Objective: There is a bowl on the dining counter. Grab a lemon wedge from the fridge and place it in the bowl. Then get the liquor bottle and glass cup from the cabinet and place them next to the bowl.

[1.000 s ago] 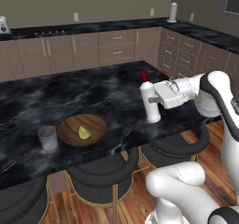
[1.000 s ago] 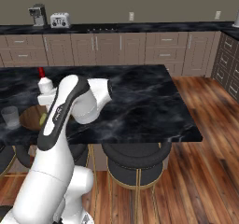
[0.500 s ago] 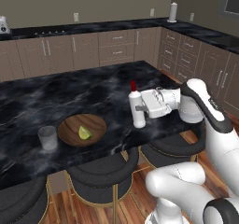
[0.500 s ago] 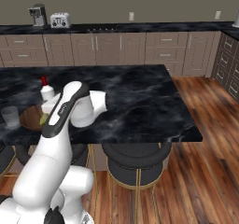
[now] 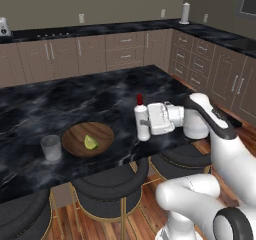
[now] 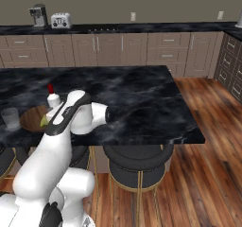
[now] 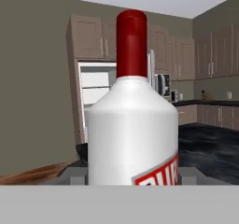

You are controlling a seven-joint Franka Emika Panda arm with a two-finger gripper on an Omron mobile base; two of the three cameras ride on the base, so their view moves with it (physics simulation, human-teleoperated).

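Note:
My gripper is shut on the liquor bottle, a slim white bottle with a red cap, held upright low over the dining counter. It stands to the right of the brown wooden bowl, about a hand's width away. The lemon wedge lies inside the bowl. The glass cup stands just left of the bowl. In the right base view the bottle rises behind my arm, beside the bowl and cup. The hand view has the bottle close up. Whether it touches the counter I cannot tell.
Round dark stools line the counter's near edge below the bowl and bottle. The fridge stands open far behind the bottle in the hand view. Brown drawer units and a back counter with a white cylinder run along the far wall.
My arm has carried the bottle leftward across the counter toward the bowl and lowered it. The bowl, lemon wedge and cup have stayed where they were.

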